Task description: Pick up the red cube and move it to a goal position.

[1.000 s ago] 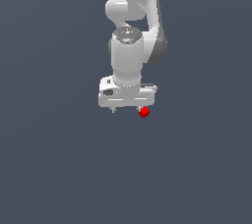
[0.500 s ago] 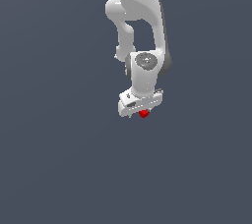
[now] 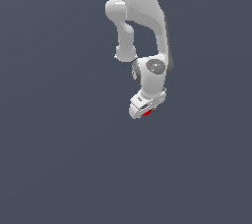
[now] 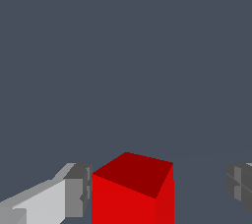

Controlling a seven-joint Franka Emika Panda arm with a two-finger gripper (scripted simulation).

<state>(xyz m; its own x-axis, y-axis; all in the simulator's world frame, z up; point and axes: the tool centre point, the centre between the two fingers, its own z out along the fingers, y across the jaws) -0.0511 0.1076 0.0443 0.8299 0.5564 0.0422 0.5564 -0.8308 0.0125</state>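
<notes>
We are at the grasp stage, with our gripper [image 3: 146, 112] lowered over the red cube [image 3: 147, 113]. In the exterior view the cube shows only as a small red sliver at about 5 o'clock of the white gripper body, mostly hidden beneath it, a little past the centre of the frame toward 3 o'clock. The Panda arm [image 3: 142, 16] reaches down from 12 o'clock and folds at the wrist so that the hand points at the grey floor [image 3: 59, 159].

The wrist view tells us more. The red cube [image 4: 133, 191] sits between our two fingers. One pad [image 4: 78, 191] stands just beside the cube's face with only a thin dark gap. The other pad [image 4: 239, 186] stands well apart on the opposite side. So our jaws are spread and nothing is gripped yet. The cube is off-centre in the gap, closer to one pad, and turned slightly so an edge faces the camera.

We judge this placement to be deliberate: the fingers straddle the cube so that closing will pinch two opposite faces. Because of the offset, the near pad will likely touch first and nudge the cube before the far one arrives. No goal marker is visible in either view.
</notes>
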